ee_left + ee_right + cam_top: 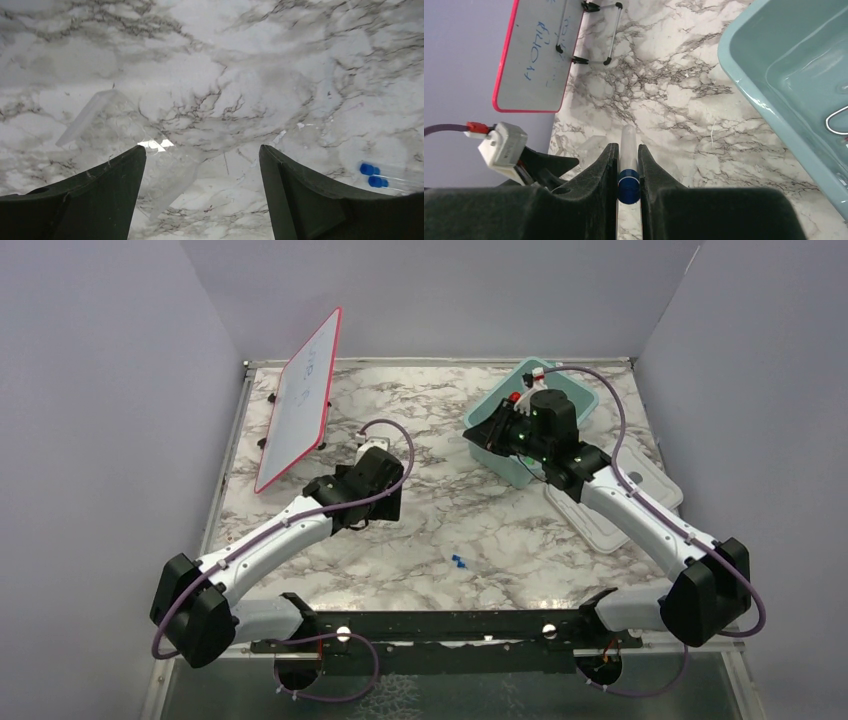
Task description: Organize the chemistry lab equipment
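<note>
A: Surface and enclosure?
B: The counter point(450, 525) is glossy white marble pattern with grey veining. Plain pale lilac walls close it in on three sides. A pink-edged whiteboard point(300, 405) stands tilted at the upper left of the top view, with blue scribble on it.

A: Containers?
B: A teal tub point(482, 443) sits at the upper right. Its white lid point(612, 525) lies flat on the counter just beside it, toward the lower right.

A: Right tool point(624, 147)?
B: It is clamped on a blue-capped tube point(628, 137). The cap sits between the pads and the clear body pokes out past the fingertips. It is held by the tub's left rim.

A: Left tool point(200, 150)?
B: Its fingers are spread wide and grip nothing, near the centre of the top view. Below it a clear plastic bag point(120, 125) lies flat on the counter, left of centre in the wrist view. I cannot tell whether the bag touches a finger. Two loose tubes point(374, 176) with blue caps lie on the counter at the lower right, well apart from the bag.
</note>
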Robot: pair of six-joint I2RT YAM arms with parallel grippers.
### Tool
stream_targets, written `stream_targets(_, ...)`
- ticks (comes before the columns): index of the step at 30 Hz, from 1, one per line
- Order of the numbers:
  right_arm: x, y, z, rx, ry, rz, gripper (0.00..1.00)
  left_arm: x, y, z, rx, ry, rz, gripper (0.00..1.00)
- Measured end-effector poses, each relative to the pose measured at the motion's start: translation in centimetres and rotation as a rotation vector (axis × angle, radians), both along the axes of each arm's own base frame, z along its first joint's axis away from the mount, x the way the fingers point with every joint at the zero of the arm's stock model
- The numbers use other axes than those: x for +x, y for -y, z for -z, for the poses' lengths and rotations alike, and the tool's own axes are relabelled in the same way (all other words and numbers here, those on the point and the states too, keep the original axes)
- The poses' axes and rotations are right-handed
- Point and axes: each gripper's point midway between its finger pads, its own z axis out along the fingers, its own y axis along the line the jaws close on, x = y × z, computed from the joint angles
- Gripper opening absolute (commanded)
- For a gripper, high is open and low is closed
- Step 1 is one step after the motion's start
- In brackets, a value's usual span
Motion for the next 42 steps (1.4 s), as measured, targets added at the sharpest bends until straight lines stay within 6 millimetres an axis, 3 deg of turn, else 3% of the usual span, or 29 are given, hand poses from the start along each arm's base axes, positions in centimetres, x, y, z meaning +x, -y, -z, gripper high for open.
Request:
stream_targets(5,-0.1,-0.2,0.8,-0.011,-0.017,-0.005,0.09,-2.3,-1.9,4.4,0.047,-0.095,-0.055,0.95)
stream_targets(10,-0.2,-0.3,1.4,-0.020,-0.031,-0.010,0.09,-3.6,-2.8,6.4,0.054,-0.135,-0.104,0.99)
stream_targets(16,-0.4,-0.4,1.9,-0.027,-0.042,-0.015,0.09,-4.6,-4.3,6.8,0.016,-0.116,-0.224,0.99)
stream_targets(30,-1.1,-0.2,3.0,-0.057,-0.076,-0.023,0.09,-5.2,-9.9,7.0,-0.127,-0.079,-0.607,0.99)
stream_targets(35,-1.1,-0.1,3.1,-0.069,-0.073,-0.029,0.09,-5.9,-9.9,9.1,-0.143,-0.140,-0.616,0.98)
stream_targets(42,-1.2,0.0,3.3,-0.086,-0.069,-0.037,0.09,-4.2,-6.1,8.7,-0.290,-0.131,-0.440,0.91)
